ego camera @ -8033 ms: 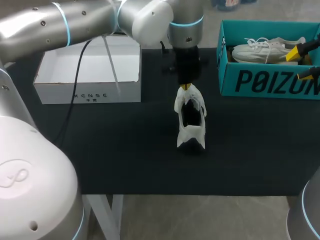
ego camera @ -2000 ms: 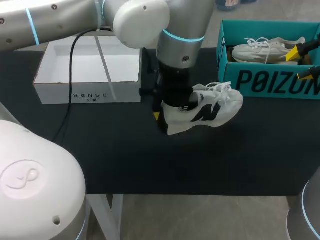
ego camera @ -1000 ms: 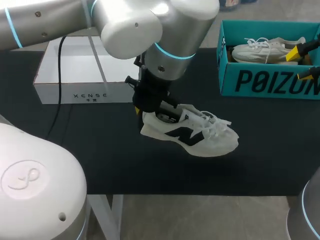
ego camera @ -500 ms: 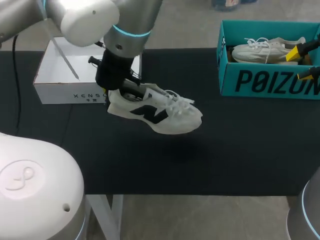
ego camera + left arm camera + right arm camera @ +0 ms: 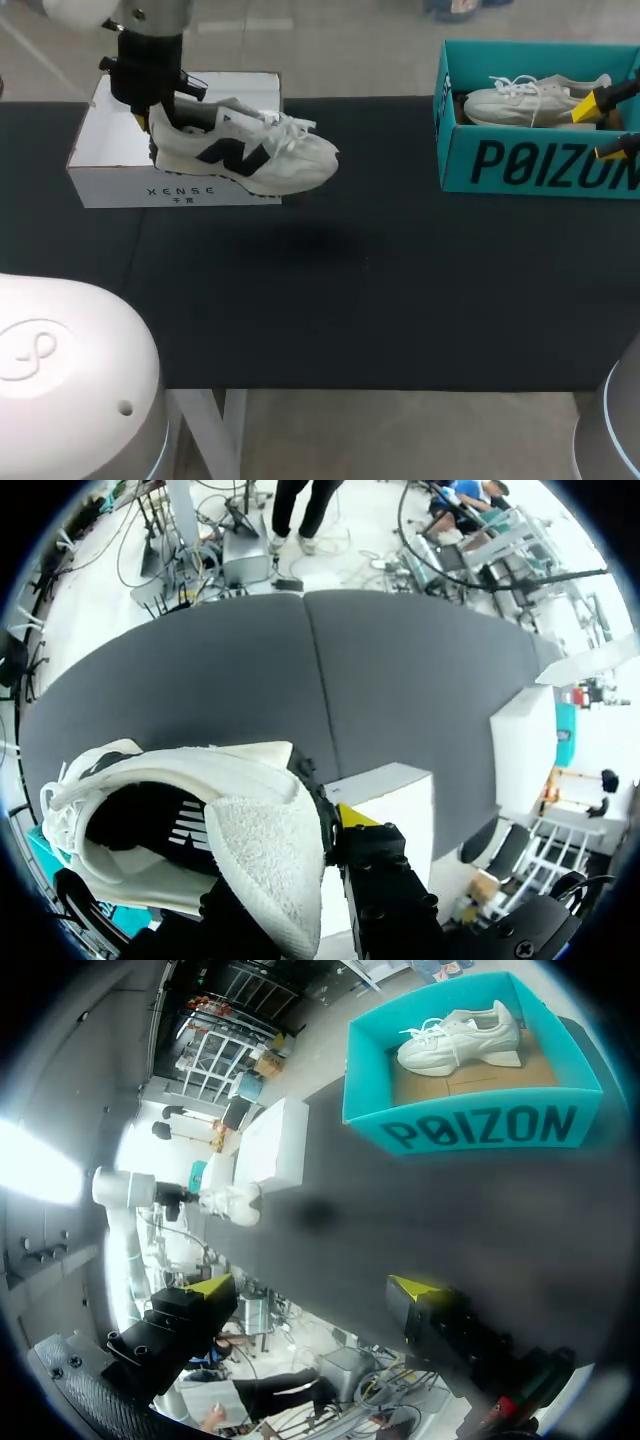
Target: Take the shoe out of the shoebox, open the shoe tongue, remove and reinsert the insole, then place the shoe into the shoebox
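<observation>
**L tool (image 5: 150,118) clamped on shoe heel, shoe in air by white shoebox**

L tool grips the shoe (image 5: 245,155) at the heel collar. In the L wrist view one yellow fingertip (image 5: 350,815) sits against the outside of the heel; the other is hidden behind the shoe (image 5: 200,830). The shoe is white w/ a dark side mark, sole down and roughly level, clear of the counter (image 5: 400,300), w/ its shadow on the dark surface below. Heel end is over the front of the white shoebox (image 5: 180,188); toe sticks out past that box's front corner, pointing toward the teal box (image 5: 540,160). L wrist view shows the white shoebox (image 5: 385,790) just beside the tool.

Teal box stands at the counter's far R side, well apart from the held shoe. A second shoe (image 5: 535,100), also white, lies inside it on its sole.

R tool (image 5: 312,1287) hangs wide open, nothing between its fingers, near the teal box (image 5: 480,1130). From there the second shoe (image 5: 460,1035) and, farther off, the held shoe (image 5: 235,1203) are in sight.
</observation>
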Tool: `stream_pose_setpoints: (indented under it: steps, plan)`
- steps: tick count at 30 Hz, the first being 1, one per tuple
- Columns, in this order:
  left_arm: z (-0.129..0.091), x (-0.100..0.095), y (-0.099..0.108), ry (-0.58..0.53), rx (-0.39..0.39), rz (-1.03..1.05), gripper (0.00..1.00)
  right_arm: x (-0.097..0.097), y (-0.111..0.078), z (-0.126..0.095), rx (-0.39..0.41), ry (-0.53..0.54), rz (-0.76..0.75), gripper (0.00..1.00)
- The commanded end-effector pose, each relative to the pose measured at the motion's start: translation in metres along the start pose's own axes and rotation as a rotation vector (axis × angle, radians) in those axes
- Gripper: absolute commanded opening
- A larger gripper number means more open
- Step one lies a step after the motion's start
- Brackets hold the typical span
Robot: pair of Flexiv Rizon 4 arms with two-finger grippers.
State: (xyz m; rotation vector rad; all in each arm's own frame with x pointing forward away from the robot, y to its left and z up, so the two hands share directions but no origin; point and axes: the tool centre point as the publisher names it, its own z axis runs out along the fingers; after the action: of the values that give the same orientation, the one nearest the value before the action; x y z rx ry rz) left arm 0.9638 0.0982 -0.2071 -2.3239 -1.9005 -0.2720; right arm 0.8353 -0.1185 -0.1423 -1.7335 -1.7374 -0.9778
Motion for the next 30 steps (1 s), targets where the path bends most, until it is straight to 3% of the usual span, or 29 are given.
stream_pose_setpoints:
  steps: [1,9,13,30]
  plan:
    - [-0.005,0.030,0.014,-0.144,0.019,-0.019,0.00,0.000,-0.001,0.000,-0.001,-0.003,0.001,1.00]
    - [-0.008,0.071,0.040,-0.143,0.022,-0.007,0.00,0.000,-0.001,0.000,-0.001,-0.003,0.001,1.00]
    - [-0.003,0.088,0.051,-0.164,0.072,0.044,0.00,0.000,-0.001,0.000,-0.001,-0.003,0.001,1.00]
    - [-0.003,0.088,0.051,-0.164,0.072,0.044,0.00,0.000,-0.001,0.000,-0.001,-0.003,0.001,1.00]
